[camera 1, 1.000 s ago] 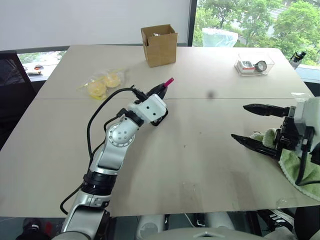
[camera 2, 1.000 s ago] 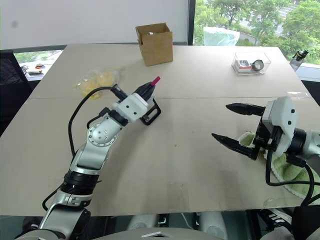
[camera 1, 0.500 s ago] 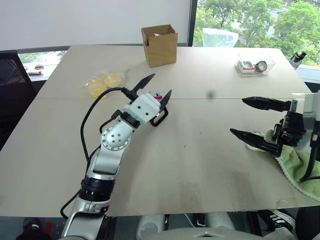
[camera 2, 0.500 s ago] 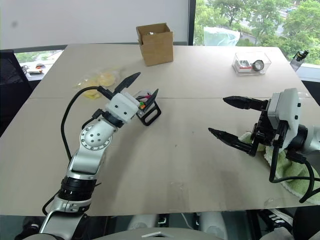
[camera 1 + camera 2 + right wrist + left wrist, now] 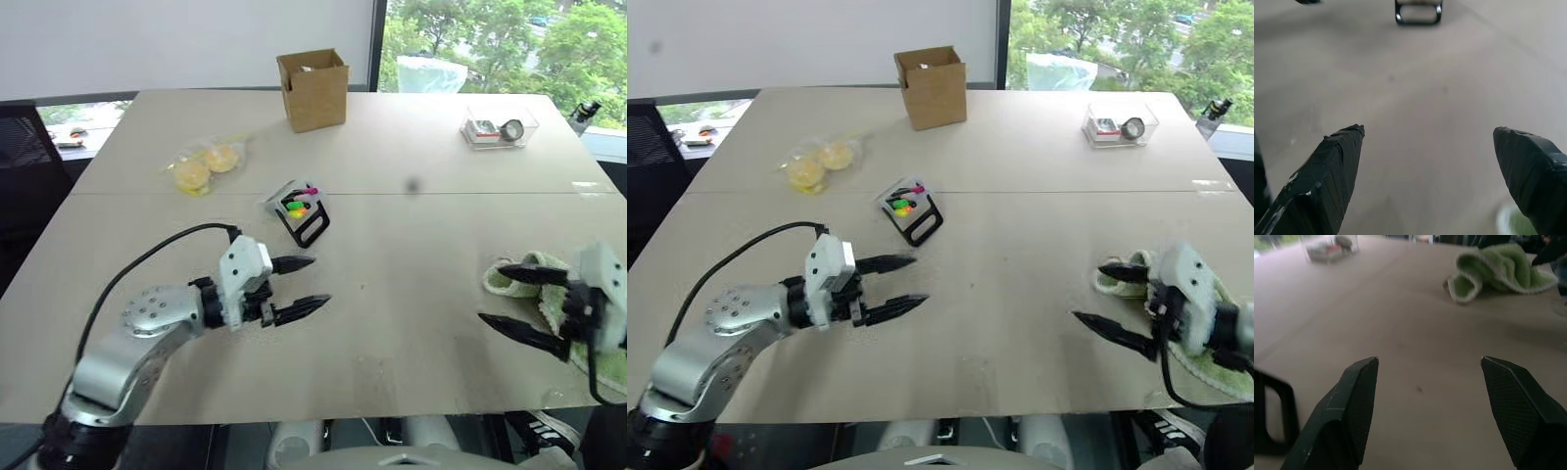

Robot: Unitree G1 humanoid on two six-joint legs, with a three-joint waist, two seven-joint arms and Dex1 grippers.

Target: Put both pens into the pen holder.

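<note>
The left gripper [image 5: 299, 287], a second ago closed on the magenta-ended pen over the pen holder [image 5: 299, 210], now hangs empty with its fingers spread, drawn back to the lower left of the frame and well apart from the holder. The holder sits just above frame centre with magenta, green and orange showing inside (the pen looks delivered). The right gripper [image 5: 519, 302] is wide open and empty at the lower right, beside the green cloth [image 5: 549, 284]; I judge the task essentially complete, though the blue-ended pen cannot be made out.

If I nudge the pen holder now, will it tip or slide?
Probably won't tip easily: the pen holder stands steady on the table, with a black handle on its side. It looks small and light, so a push would likely slide it across the smooth table. The pink-ended pen pokes out and might shift.
</note>
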